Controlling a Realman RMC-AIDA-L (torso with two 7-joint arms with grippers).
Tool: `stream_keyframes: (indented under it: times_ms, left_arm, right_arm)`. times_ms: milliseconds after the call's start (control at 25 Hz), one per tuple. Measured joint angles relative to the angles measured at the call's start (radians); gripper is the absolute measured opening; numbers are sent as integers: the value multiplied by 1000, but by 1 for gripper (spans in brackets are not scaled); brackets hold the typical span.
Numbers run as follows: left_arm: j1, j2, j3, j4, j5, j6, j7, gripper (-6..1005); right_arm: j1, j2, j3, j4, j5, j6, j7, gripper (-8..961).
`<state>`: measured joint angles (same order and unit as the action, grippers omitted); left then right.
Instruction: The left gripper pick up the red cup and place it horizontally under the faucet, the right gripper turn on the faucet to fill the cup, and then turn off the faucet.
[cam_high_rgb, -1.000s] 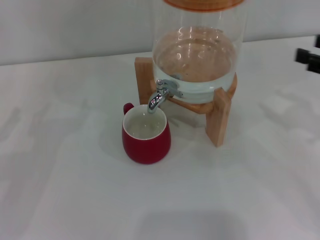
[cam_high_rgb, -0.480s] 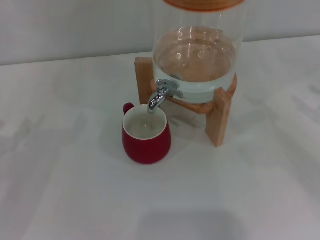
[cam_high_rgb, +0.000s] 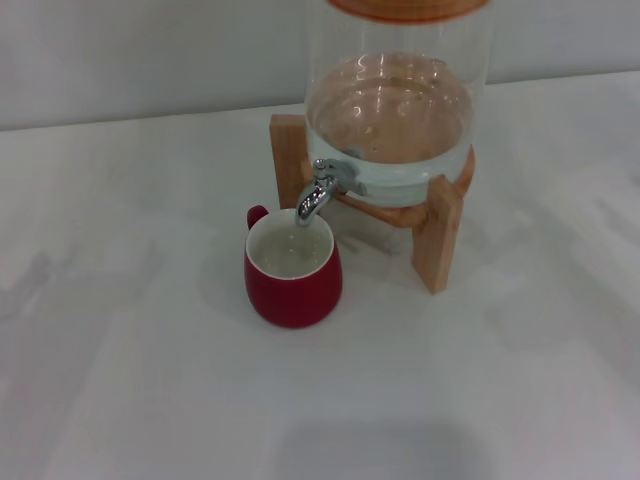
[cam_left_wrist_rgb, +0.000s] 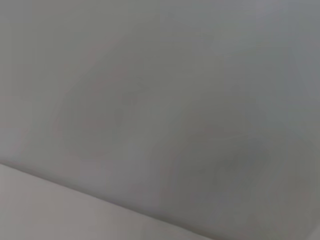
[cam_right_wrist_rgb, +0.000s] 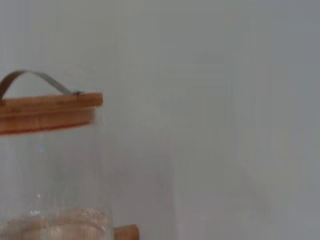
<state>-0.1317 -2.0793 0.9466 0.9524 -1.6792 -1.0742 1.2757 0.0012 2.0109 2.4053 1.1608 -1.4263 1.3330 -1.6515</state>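
The red cup (cam_high_rgb: 293, 271) stands upright on the white table, its cream inside showing, its handle at the back left. Its mouth lies right under the spout of the chrome faucet (cam_high_rgb: 320, 189). The faucet juts from the front of a glass jar (cam_high_rgb: 395, 110) holding water. No stream of water shows from the spout. Neither gripper is in any view. The left wrist view shows the grey wall and a strip of the white table. The right wrist view shows the jar's wooden lid (cam_right_wrist_rgb: 47, 111) from the side.
The jar rests on a light wooden stand (cam_high_rgb: 437, 232) with legs at the right front and back left. The white table (cam_high_rgb: 150, 380) stretches around the cup and stand, with a grey wall behind.
The right gripper, seen a second ago at the far right edge of the head view, has gone out of view. The cup and faucet have not moved.
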Motion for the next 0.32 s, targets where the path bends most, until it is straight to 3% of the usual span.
stream_keyframes:
  times_ms: [320]
  left_arm:
    - [3,-1,-8,-3,-7,-27,-1,833]
  right_arm:
    - [-8,1,52,-75,10,-26,-148,722]
